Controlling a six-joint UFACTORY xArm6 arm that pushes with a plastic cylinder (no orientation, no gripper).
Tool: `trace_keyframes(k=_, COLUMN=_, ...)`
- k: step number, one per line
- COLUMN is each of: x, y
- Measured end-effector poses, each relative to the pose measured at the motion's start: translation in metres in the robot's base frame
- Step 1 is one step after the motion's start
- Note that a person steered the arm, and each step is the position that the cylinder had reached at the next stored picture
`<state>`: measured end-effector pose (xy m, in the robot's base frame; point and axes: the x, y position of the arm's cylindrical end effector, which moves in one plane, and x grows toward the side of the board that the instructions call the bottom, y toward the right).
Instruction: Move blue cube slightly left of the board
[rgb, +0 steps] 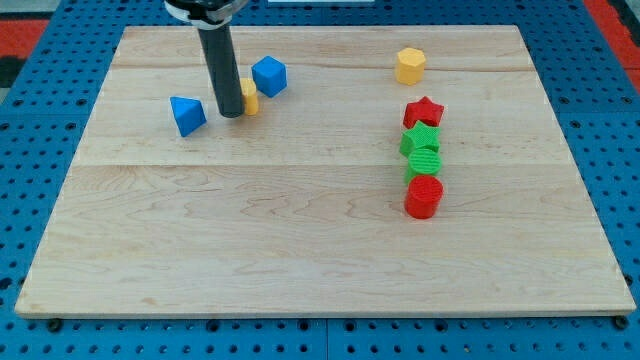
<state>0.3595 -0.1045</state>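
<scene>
my tip (231, 113) rests on the wooden board (300, 230) in the upper left of the frame, between the blue cube (269, 76) just up and right of it and a blue wedge-like block (188, 115) to its left, with a small yellow block (250, 98) half hidden behind the rod; there are no fingers, only the bare rod. at upper right sits a yellow hexagonal block (409, 65), and below it a touching column: red star (423, 111), green star (421, 139), a second green block (424, 163), red cylinder (423, 196). no writing or labels can be read anywhere.
</scene>
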Motion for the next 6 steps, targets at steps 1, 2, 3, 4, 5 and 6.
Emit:
trace_keyframes(k=1, x=0.023, y=0.014)
trace_keyframes(k=2, x=0.004, y=0.07)
trace_keyframes(k=3, x=-0.031, y=0.083)
trace_keyframes(k=4, x=-0.057, y=0.067)
trace_keyframes(k=5, x=-0.063, y=0.051)
trace_keyframes(k=6, x=-0.06, y=0.029)
